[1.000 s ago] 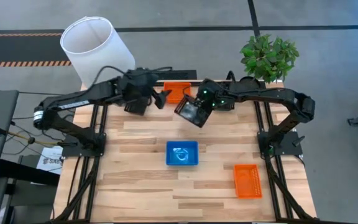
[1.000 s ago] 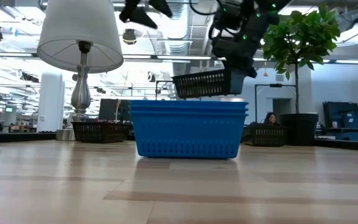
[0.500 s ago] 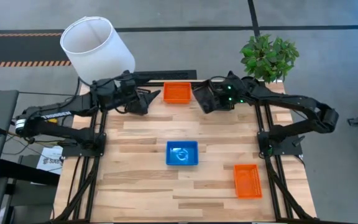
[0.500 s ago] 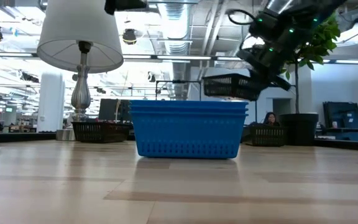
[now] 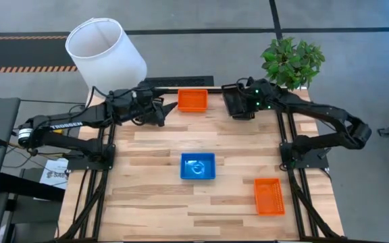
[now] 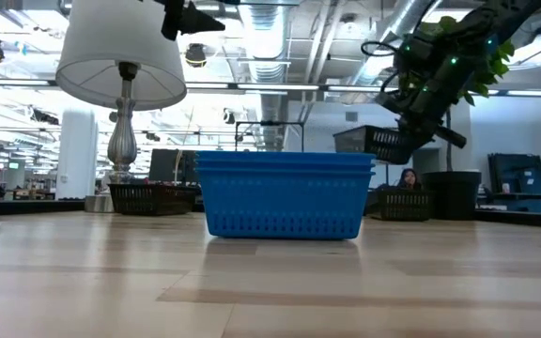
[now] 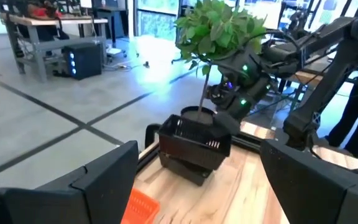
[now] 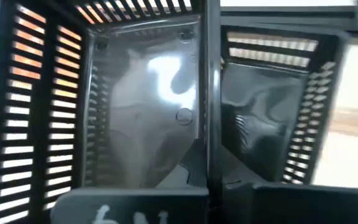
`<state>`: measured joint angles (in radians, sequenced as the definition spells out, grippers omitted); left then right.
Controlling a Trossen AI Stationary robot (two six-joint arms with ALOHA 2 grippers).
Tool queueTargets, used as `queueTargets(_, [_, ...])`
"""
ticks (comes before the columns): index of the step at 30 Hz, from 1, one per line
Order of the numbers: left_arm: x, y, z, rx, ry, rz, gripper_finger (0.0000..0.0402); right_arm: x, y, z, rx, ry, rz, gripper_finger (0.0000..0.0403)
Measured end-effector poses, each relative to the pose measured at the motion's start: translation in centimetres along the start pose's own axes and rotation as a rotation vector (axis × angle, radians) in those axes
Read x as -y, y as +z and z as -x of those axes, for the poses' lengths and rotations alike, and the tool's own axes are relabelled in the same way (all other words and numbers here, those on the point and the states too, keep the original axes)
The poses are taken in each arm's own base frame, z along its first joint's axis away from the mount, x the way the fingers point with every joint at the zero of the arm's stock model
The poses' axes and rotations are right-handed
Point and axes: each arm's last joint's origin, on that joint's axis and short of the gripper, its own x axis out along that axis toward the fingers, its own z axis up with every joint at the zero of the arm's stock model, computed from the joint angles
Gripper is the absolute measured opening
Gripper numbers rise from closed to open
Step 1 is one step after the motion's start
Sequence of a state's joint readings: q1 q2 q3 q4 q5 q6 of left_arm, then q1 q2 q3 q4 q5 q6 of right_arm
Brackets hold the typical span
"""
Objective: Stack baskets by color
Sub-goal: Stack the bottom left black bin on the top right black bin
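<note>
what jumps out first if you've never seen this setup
The right gripper holds a black basket in the air at the table's far right, near the plant. A blue basket stack sits mid-table, and the open left gripper hovers beside an orange basket.

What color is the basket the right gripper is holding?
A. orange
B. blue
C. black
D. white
C. The right gripper is shut on a black basket, lifted above the table near the plant; the blue stack and the orange baskets sit on the table.
</note>
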<state>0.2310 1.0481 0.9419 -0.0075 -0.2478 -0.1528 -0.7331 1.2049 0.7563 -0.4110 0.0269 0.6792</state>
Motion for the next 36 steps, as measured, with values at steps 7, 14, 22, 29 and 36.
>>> queueTargets(7, [0.0, -0.3, 0.0, -0.029, -0.004, -0.007, 0.0325, 1.8, -0.1, 0.1, -0.023, -0.158, -0.084, 0.0003])
queueTargets(14, [0.0, -0.4, 0.0, -0.039, -0.016, -0.027, 0.0325, 1.9, 0.1, -0.1, 0.020, -0.207, -0.098, 0.0003])
queueTargets(22, [0.0, -0.4, 0.0, -0.044, -0.036, -0.029, 0.0325, 2.1, -0.2, -2.4, -0.029, -0.265, -0.092, 0.0004])
queueTargets(29, [0.0, -0.6, 0.0, -0.063, -0.037, -0.017, 0.0325, 2.1, -0.1, -3.4, -0.022, -0.259, -0.092, 0.0007])
queueTargets(36, [0.1, -0.7, 0.0, -0.081, -0.058, 0.006, 0.0325, 2.1, -0.2, -3.3, -0.029, -0.266, -0.088, 0.0064])
